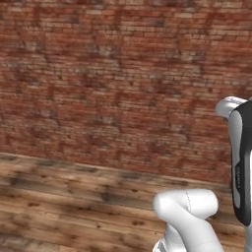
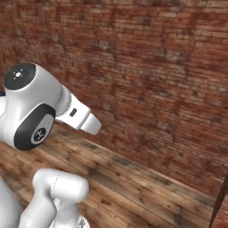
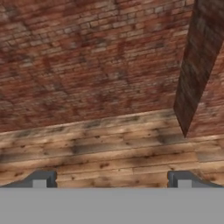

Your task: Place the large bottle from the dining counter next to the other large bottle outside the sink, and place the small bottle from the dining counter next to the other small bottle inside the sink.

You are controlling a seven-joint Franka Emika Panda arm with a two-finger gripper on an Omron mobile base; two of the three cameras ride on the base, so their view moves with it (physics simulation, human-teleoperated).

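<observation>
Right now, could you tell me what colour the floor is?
Warm brown wooden planks, clearest in the hand view.

hand (image 3: pixel 112 179) fingertips cut by the lower band, dark wall corner (image 3: pixel 197 65) cut off at the top edge

The hand view looked across a wooden plank floor (image 3: pixel 109 144) toward a red brick wall (image 3: pixel 87 57) that met the boards along a line slanting slightly upward to the right. On the right, a darker brick corner (image 3: pixel 197 65) jutted forward from the wall, its shaded face narrowing down to a point where it touched the floor. The planks ran roughly parallel to the wall's base, streaked with dark grain marks. At the bottom, the gripper (image 3: pixel 111 179) showed its two grey fingertips (image 3: pixel 41 178) set wide apart, with bare floor between them and nothing held.
</observation>
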